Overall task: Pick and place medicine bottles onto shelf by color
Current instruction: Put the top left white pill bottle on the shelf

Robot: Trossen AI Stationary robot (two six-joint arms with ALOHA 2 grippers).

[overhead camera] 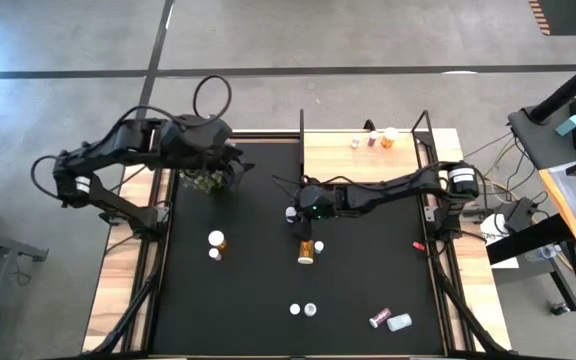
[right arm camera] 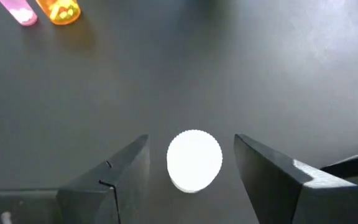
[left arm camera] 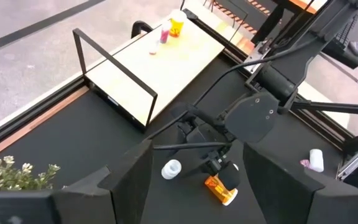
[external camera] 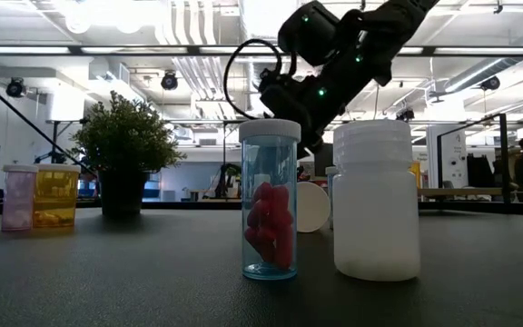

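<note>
The right gripper hangs with jaws apart, straddling a white-capped bottle but not yet touching it; it should stay centred and squeeze evenly so the bottle does not tip. Just beside lies an orange bottle. The shelf stands beyond on the black surface. The left gripper waits, jaws apart, near the plant.

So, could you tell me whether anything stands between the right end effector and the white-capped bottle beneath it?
Nothing visible does. In the right wrist view the right end effector has a finger on either side of the white-capped bottle, with only bare black mat around it. An orange bottle lies close by, beside it.
</note>
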